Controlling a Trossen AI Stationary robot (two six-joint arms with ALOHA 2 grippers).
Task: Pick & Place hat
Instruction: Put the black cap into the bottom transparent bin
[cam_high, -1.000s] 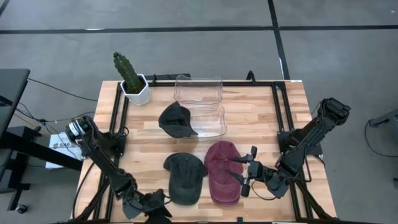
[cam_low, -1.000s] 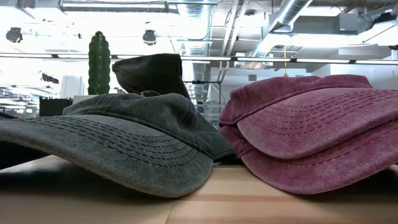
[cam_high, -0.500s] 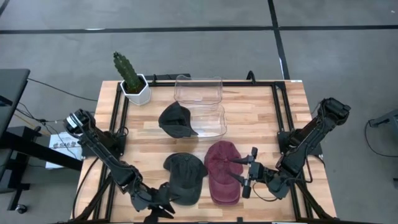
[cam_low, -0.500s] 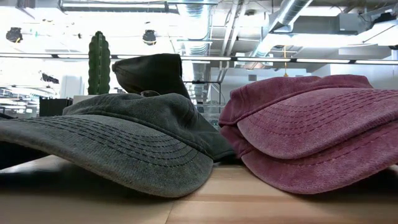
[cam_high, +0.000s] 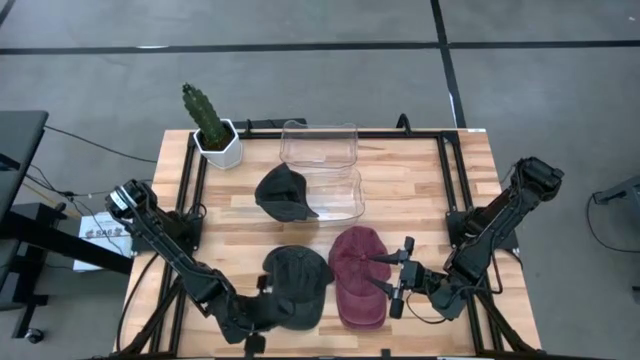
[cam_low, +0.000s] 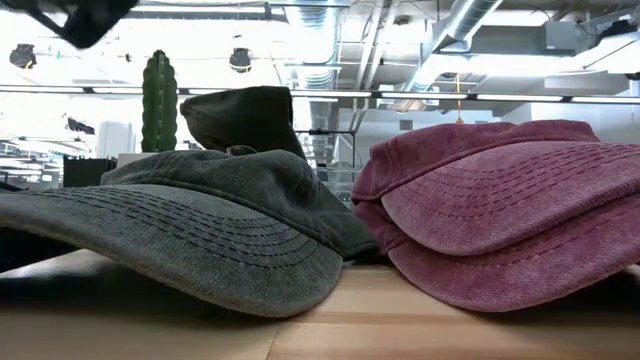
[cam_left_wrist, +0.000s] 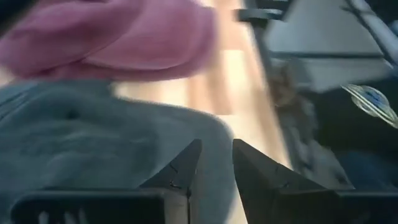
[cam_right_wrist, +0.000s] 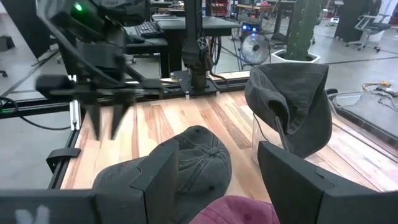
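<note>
A dark grey cap (cam_high: 296, 285) and a maroon cap (cam_high: 358, 280) lie side by side on the wooden table near its front edge, brims toward the near edge. A black cap (cam_high: 283, 192) leans against a clear container (cam_high: 340, 192) farther back. My left gripper (cam_high: 260, 306) hovers just above the grey cap's near left brim (cam_left_wrist: 93, 143), fingers pointing down and a small gap apart; it also shows in the right wrist view (cam_right_wrist: 106, 127). My right gripper (cam_high: 398, 272) is half open and level beside the maroon cap's right side (cam_right_wrist: 236, 211).
A cactus in a white pot (cam_high: 212, 128) stands at the far left corner. A second clear container (cam_high: 320, 143) stands at the far middle. Dark metal rails (cam_high: 190, 200) run along the table's left and right sides. Bare wood (cam_high: 420, 190) lies at the right behind my right gripper.
My left gripper has moved from the table's near edge toward the far edge and to the right, over the grey cap's brim; it now shows at the top left of the low view. The caps and my right gripper have kept still.
</note>
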